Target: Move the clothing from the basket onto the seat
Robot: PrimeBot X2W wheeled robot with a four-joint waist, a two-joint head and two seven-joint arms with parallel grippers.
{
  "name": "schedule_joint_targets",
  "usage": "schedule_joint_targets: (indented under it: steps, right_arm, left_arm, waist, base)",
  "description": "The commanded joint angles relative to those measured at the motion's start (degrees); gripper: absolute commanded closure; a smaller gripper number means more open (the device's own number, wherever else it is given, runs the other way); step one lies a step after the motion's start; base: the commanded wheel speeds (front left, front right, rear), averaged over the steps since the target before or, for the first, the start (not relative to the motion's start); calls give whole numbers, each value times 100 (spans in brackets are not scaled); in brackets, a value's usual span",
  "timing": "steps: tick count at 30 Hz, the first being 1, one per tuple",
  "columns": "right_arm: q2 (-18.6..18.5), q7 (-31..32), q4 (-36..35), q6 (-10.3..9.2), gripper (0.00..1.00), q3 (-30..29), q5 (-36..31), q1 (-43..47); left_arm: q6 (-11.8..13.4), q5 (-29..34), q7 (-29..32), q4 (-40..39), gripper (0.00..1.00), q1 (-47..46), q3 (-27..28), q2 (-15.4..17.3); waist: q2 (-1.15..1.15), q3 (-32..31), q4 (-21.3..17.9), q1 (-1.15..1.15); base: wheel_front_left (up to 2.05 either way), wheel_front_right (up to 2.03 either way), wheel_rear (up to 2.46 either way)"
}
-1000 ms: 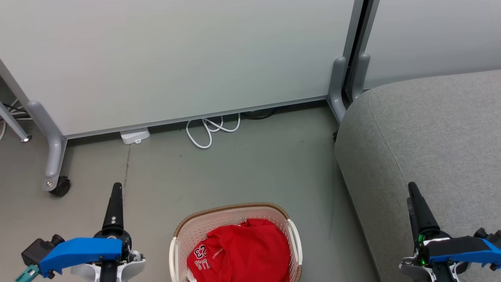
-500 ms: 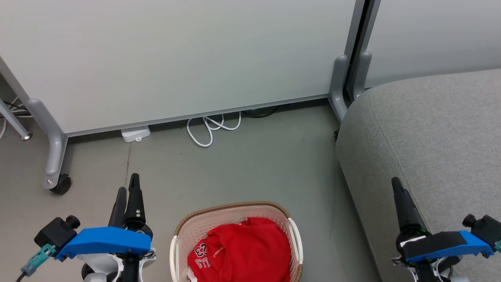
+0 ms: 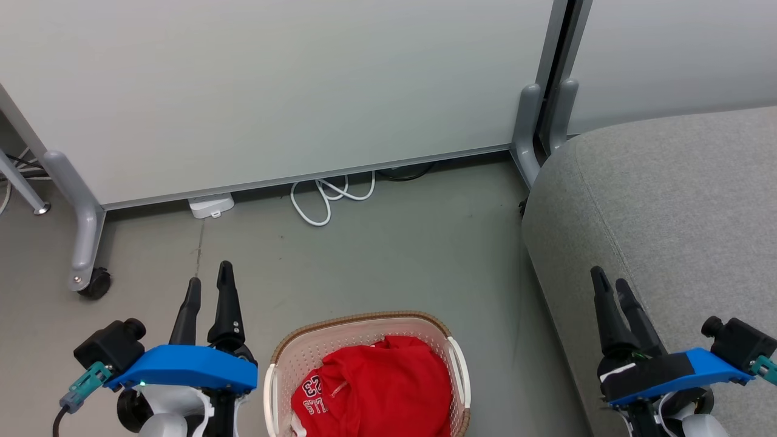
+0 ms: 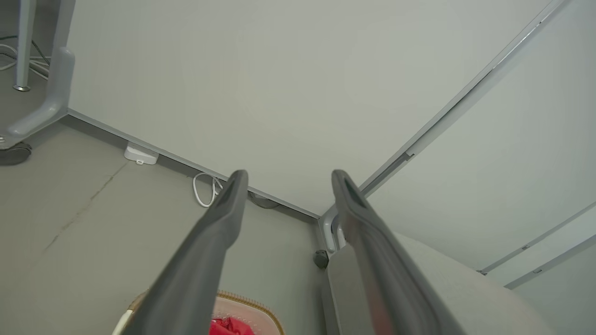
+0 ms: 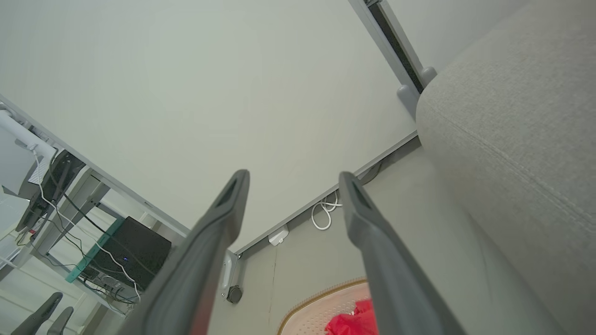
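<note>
The left gripper (image 3: 210,276) and right gripper (image 3: 609,278) each have two long, dark, tapered fingers (image 3: 227,303), a bright blue cover (image 3: 188,367) over white housing (image 3: 161,403), and a black camera block (image 3: 112,343) with a teal plug (image 3: 85,383); the left's trails a dark cable (image 3: 59,419).

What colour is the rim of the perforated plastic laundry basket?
Brown, woven-look basket rim; clearest in the head view.

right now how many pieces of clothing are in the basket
1 that can be told apart: red clothing with white numerals, heaped in the basket on the floor beside the seat. More pieces may be hidden in or under the heap.
</note>
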Motion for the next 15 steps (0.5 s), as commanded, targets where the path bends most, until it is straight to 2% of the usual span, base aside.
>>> schedule_joint_targets:
  steps: [1, 15]
  right_arm:
    - [-24, -81, -41, 8, 0, -12, -253, -142]
    - [3, -302, 42, 10, 0, 49, -1183, -131]
  left_arm:
    - [49, 239, -73, -44, 0, -168, -76, 69]
    - [204, 1124, -291, 44, 0, -199, -348, 171]
  waist:
    - [0, -1, 3, 0]
    - [0, -22, 5, 0]
  base:
    - [0, 0, 0]
    - [0, 0, 0]
